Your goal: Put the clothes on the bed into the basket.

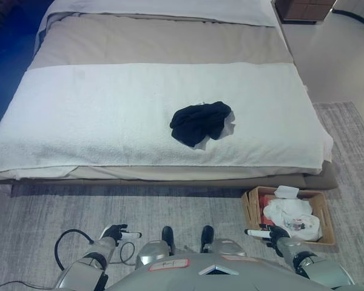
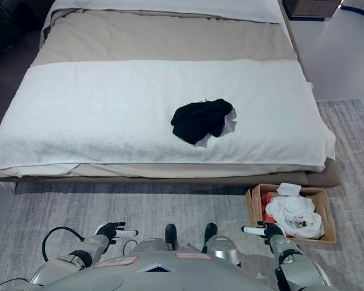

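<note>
A crumpled black garment (image 1: 199, 122) with a bit of white cloth under it lies on the white blanket of the bed (image 1: 109, 109), right of the middle. A brown basket (image 1: 324, 215) stands on the rug below the bed's right front corner, with white and red clothes (image 1: 291, 217) in it. My left hand (image 1: 117, 233) is low at the bottom left, fingers straight, empty. My right hand (image 1: 272, 233) is low at the bottom right, just left of the basket, fingers straight, empty. Both hands are far from the garment.
The bed has a beige cover (image 1: 164, 39) behind the blanket and white bedding (image 1: 164, 9) at the far end. A grey rug (image 1: 42, 224) lies before the bed. A brown nightstand (image 1: 303, 9) stands at the far right.
</note>
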